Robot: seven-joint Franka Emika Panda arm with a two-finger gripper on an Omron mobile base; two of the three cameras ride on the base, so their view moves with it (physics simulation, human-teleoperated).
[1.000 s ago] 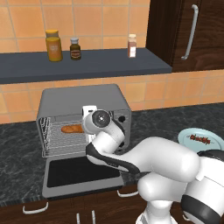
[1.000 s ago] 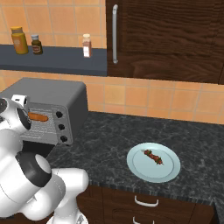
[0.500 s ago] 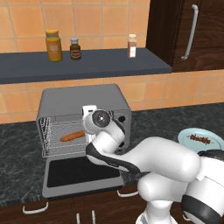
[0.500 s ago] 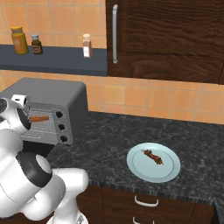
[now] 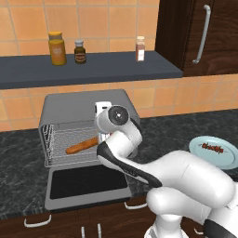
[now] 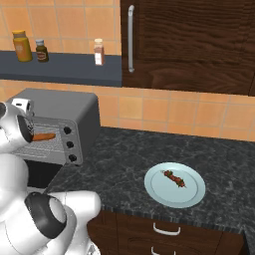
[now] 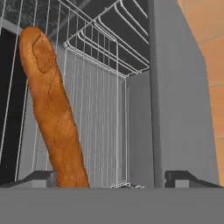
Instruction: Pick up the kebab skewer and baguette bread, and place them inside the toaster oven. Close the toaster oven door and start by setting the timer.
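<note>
The gripper (image 7: pixel 112 181) is at the mouth of the oven (image 5: pixel 83 104) with its jaws spread wide, holding nothing. The baguette (image 7: pixel 52 109) lies on the rack (image 5: pixel 69 139), just beside one fingertip (image 7: pixel 39 178); I cannot tell if they touch. The bread step looks finished. The skewer (image 6: pixel 174 179) rests on the plate (image 6: pixel 191 196), well apart on the counter (image 6: pixel 119 154). The door (image 5: pixel 86 183) hangs open. Next move, I judge: pull the hand back and reach for the skewer.
</note>
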